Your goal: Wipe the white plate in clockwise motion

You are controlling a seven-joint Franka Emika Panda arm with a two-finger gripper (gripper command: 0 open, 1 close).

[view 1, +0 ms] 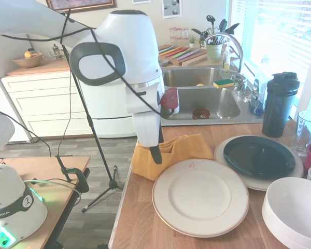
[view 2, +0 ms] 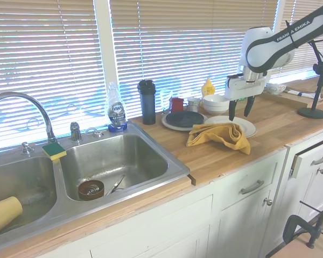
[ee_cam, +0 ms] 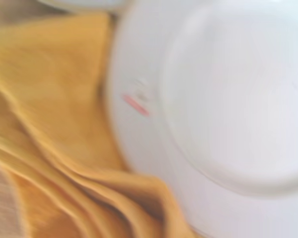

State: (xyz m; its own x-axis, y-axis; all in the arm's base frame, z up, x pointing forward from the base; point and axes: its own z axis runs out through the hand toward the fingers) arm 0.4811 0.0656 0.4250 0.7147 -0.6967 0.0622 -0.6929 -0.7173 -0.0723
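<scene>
In the first exterior view, part of the word "EMIKA" is read on the arm's base at the lower left. The white plate (view 1: pixel 200 196) is seen on the wooden counter (view 1: pixel 140 218): large, round, cream-white, with a thin brown rim line and a small reddish mark at its 11 o'clock edge. A crumpled yellow cloth (view 1: pixel 171 152) is touching the plate at 10 to 11 o'clock, a dark green plate (view 1: pixel 259 156) lies near at 1 o'clock, and a stack of white bowls (view 1: pixel 295 210) sits just beside its 3 o'clock edge. The counter's edge runs close past 9 o'clock. The gripper (view 1: pixel 155 154) is held over the cloth; its jaw state cannot be told here.

In the second exterior view, "FRANKA EMIKA" is read on the arm and "Dawn" on the soap bottle (view 2: pixel 115 109) by the sink (view 2: pixel 107 166). The gripper (view 2: pixel 240 110) hangs above the cloth (view 2: pixel 219 135) and plate (view 2: pixel 246 126) with its fingers parted and nothing between them.

In the wrist view, blurred, the plate (ee_cam: pixel 228 99) with its red mark and the cloth (ee_cam: pixel 59 124) overlapping its edge are shown.
</scene>
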